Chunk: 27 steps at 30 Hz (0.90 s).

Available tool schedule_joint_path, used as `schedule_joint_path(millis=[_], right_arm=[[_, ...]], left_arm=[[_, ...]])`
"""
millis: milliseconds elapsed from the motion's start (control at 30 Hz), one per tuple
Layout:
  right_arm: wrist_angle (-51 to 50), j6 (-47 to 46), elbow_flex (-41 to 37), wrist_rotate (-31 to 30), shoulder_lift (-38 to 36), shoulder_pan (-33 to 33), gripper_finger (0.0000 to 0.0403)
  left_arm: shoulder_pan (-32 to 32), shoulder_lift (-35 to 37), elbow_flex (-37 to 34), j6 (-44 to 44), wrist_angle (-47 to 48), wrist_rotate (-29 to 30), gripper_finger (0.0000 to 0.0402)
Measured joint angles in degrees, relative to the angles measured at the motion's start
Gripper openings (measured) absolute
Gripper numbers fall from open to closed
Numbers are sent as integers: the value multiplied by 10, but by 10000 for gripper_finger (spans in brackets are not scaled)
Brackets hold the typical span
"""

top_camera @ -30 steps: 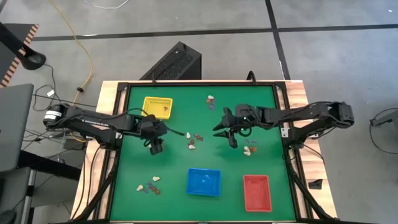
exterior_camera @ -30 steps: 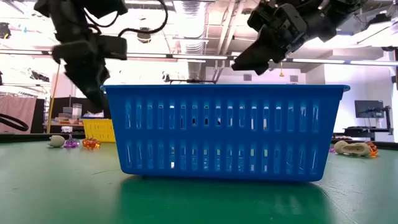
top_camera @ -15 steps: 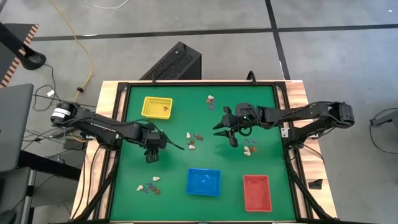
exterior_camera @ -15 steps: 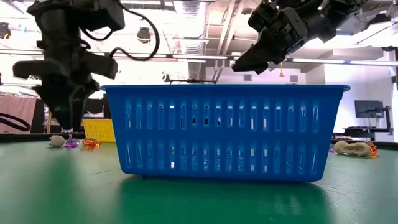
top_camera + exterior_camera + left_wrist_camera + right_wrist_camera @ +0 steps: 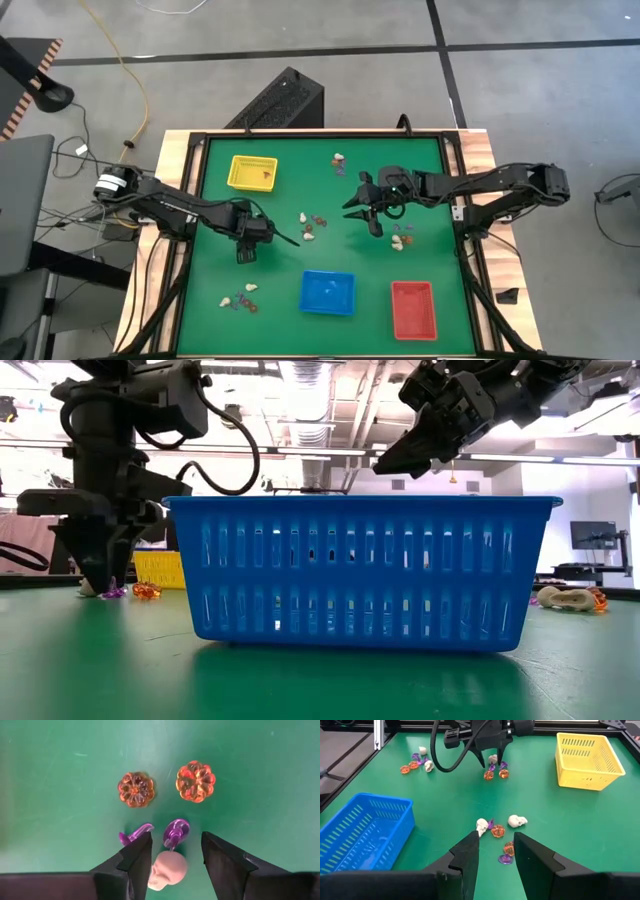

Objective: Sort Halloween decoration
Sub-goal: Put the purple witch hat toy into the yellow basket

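Observation:
My left gripper (image 5: 172, 850) (image 5: 245, 250) is open, low over the table's left half. Its fingers stand on either side of a cream skull trinket (image 5: 167, 870) lying on the mat, with two purple trinkets (image 5: 176, 831) and two orange pumpkins (image 5: 136, 789) just beyond. The right wrist view shows the same cluster (image 5: 493, 770) under that gripper. My right gripper (image 5: 495, 840) (image 5: 366, 208) is open and hovers mid-table above a centre cluster (image 5: 495, 827) (image 5: 311, 224) of skulls, orange and purple trinkets.
A yellow tray (image 5: 252, 172) sits far left, a blue tray (image 5: 328, 291) near centre and a red tray (image 5: 413, 308) near right. More trinket clusters lie near left (image 5: 240, 298), at the far edge (image 5: 340, 162) and right of centre (image 5: 402, 238). Open mat between them.
My left gripper has moved toward the table's near edge and come down until its fingers stand low around the trinkets on the mat. My right arm has kept still.

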State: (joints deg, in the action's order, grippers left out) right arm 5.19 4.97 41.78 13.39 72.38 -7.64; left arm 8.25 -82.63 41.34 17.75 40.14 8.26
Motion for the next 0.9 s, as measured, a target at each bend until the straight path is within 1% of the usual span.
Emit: schedule_joint_path(millis=[133,367,400,500,667,733,767,800,900], right_arm=[[0,0,0,0,0,0,153],[0,1,0,0,0,0,153],[0,1,0,0,0,0,153],[0,0,0,0,0,0,153],[0,0,0,0,0,0,153],[0,0,0,0,0,0,153],[1,0,0,0,0,0,153],[2,1,0,0,0,0,153],[11,0,0,0,0,0,153]], left_arm=[[0,0,0,-9,0,-3,116],[0,0,0,-20,-2,-3,16],[0,1,0,-21,-1,-3,9],[0,11,0,-27,-5,-3,6],[-4,58,11,-46,-1,5,2],[-8,87,25,-63,-2,26,1],[-11,101,33,-76,-4,47,1],[-15,114,39,-90,-9,76,1],[-44,150,47,-128,-31,192,1]])
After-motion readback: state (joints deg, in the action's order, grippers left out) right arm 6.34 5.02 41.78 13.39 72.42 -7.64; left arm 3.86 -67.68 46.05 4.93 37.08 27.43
